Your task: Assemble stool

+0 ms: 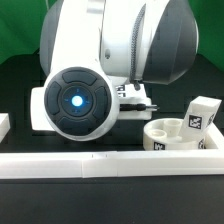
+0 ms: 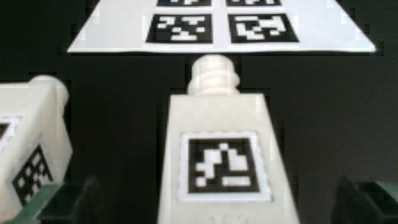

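Now | jaws spread wide around leg (image 2: 217, 150), not touching | black table (image 2: 338, 110) | marker board (image 2: 217, 25) near leg's peg end | white rail (image 1: 110, 165) along edge

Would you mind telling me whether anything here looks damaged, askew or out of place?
Nothing stands out: the leg under the open gripper lies flat and looks intact, and the seat sits flat on the table.

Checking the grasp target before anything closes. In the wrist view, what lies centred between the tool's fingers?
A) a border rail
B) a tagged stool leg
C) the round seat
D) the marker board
B: a leg bearing a square tag lies centred between the fingers of the open tool, its peg end toward the marker board.
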`<state>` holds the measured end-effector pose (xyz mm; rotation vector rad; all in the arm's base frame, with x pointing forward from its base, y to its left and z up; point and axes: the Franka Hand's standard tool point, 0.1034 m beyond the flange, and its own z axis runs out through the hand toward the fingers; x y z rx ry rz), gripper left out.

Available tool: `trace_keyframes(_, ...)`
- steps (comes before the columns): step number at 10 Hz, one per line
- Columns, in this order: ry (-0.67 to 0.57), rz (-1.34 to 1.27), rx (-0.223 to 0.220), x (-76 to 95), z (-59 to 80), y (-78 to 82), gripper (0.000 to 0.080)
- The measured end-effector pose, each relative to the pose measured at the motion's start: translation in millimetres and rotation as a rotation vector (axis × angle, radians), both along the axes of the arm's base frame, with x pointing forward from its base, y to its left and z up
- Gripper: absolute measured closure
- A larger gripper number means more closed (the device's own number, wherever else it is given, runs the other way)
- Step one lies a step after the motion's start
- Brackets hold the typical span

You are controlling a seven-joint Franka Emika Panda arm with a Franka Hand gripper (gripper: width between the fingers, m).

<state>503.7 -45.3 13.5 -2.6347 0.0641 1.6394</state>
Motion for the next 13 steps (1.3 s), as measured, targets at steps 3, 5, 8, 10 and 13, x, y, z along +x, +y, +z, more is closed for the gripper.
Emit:
trace_keyframes(3, -0.009, -0.003, -0.001, 0.8, -2.4, -2.2, 0.0273)
trace_keyframes(5, -0.009, -0.003, -0.001, 0.8, -2.3, -2.3, 0.0464)
trace_keyframes(8, -0.018, -0.002, -0.006, 4.2, 3.0, 1.7, 0.0464)
trace_keyframes(10, -0.003, -0.006, -0.016, 7.6, 25.4, 13.4, 0.0464)
trace_keyframes(13, -0.012, -0.009, -0.020, 13.1, 38.9, 17.7, 0.0462)
